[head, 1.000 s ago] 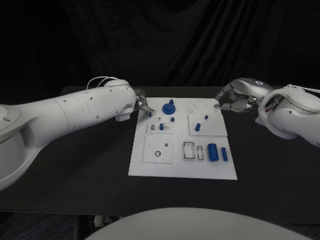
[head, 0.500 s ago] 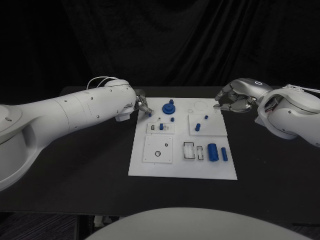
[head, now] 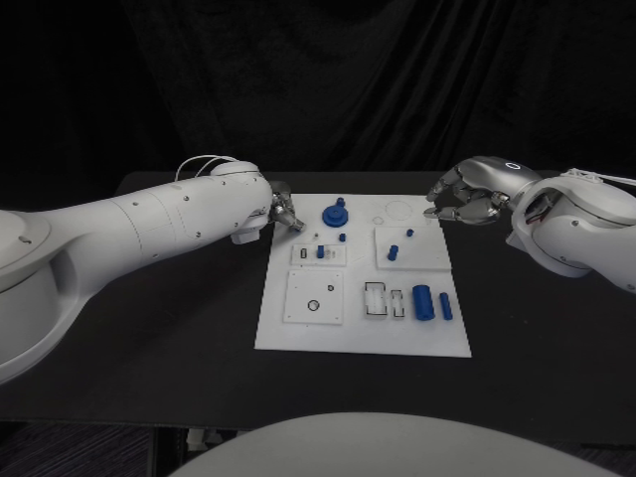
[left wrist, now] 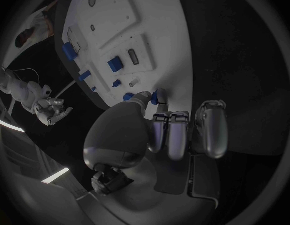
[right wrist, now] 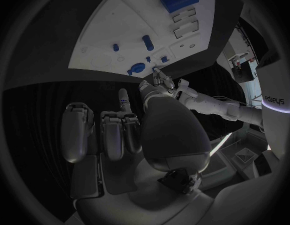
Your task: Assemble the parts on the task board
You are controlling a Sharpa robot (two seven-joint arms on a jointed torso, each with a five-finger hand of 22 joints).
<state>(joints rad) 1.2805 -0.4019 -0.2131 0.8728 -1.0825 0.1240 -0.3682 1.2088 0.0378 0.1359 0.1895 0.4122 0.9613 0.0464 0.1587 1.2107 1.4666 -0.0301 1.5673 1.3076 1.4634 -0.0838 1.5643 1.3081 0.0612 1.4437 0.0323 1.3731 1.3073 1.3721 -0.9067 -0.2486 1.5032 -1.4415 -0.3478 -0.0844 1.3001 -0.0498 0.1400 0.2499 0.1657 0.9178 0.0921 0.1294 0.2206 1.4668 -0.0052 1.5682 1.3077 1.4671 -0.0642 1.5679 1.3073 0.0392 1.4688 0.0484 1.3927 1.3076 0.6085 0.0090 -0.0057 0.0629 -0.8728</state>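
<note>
Two hands flank the task board [head: 364,288] on the black counter [head: 175,298]. The left hand [head: 284,215], at the board's far left corner, pinches a small blue part [left wrist: 158,96] in its fingers [left wrist: 172,135]; seating it looks like the step in hand, calling for alignment over a socket. The right hand [head: 463,199] hovers by the far right corner, fingers curled in on nothing.

1. Matt white plastic, by the look: task board [head: 318,328].
2. Smooth blue plastic, faint sheen: parts [head: 422,300] on the task board.
3. Matt black: table [head: 146,338] under the task board.
4. Glossy silver metal look: left hand [left wrist: 176,130], right hand [right wrist: 114,130].
</note>
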